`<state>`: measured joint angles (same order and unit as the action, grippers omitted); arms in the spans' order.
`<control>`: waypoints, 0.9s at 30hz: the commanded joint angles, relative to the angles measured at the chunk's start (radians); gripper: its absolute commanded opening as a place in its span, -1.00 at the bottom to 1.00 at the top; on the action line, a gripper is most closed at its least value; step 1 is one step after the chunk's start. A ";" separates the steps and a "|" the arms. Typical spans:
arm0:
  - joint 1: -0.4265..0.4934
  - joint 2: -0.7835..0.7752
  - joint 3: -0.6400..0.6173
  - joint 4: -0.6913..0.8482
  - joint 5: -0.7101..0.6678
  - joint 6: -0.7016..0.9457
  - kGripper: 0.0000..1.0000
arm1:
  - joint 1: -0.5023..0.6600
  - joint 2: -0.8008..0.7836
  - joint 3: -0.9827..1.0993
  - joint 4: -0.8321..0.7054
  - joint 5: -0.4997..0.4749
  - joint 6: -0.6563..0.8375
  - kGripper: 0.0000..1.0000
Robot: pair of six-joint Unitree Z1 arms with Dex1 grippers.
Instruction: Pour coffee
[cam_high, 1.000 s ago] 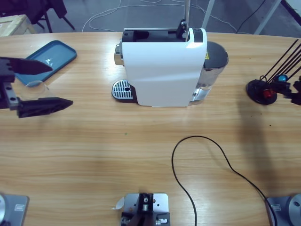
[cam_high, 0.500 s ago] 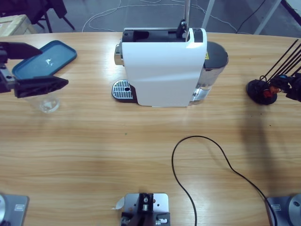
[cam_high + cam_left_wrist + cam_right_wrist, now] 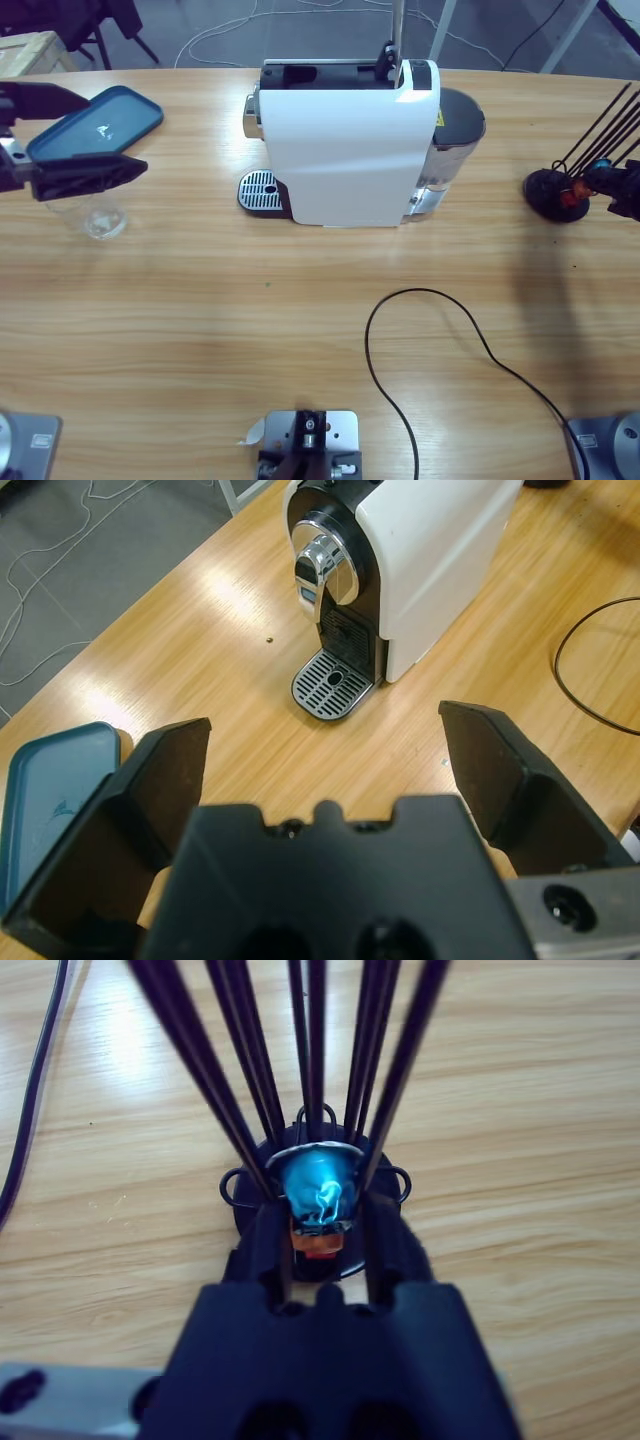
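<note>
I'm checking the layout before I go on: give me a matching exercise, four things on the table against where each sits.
Things:
1. glass cup
2. blue tray
3. drip grate
4. blue capsule

Places:
A. at the coffee machine's foot, below the spout
B. in the black wire rack, right in front of the right gripper
C. far left of the table, under the open left gripper
D. near the table's far left edge

Pairs: 1-C, 2-D, 3-A, 4-B

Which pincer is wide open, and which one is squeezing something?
The left pincer is wide open above the clear cup. The right pincer is squeezed around the blue capsule in the black rack.
</note>
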<state>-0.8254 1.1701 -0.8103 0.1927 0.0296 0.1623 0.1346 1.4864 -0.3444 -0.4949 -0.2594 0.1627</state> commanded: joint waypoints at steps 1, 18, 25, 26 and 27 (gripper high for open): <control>-0.044 0.057 0.022 -0.030 0.014 -0.028 1.00 | -0.013 -0.025 0.021 -0.016 -0.019 -0.010 -0.65; -0.083 0.066 0.026 -0.040 0.026 -0.050 1.00 | -0.013 -0.175 -0.067 0.156 -0.061 -0.017 -0.66; -0.097 0.068 0.039 -0.045 0.026 -0.052 1.00 | 0.002 -0.287 -0.160 0.273 -0.054 -0.017 -0.66; -0.100 0.068 0.041 -0.046 0.026 -0.056 1.00 | 0.007 -0.295 -0.177 0.289 -0.054 -0.017 -0.66; -0.104 0.068 0.042 -0.048 0.028 -0.061 1.00 | 0.010 -0.303 -0.192 0.303 -0.054 -0.017 -0.66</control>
<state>-0.9084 1.2106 -0.8097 0.1564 0.0426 0.1213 0.1340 1.2698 -0.4589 -0.2877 -0.2980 0.1570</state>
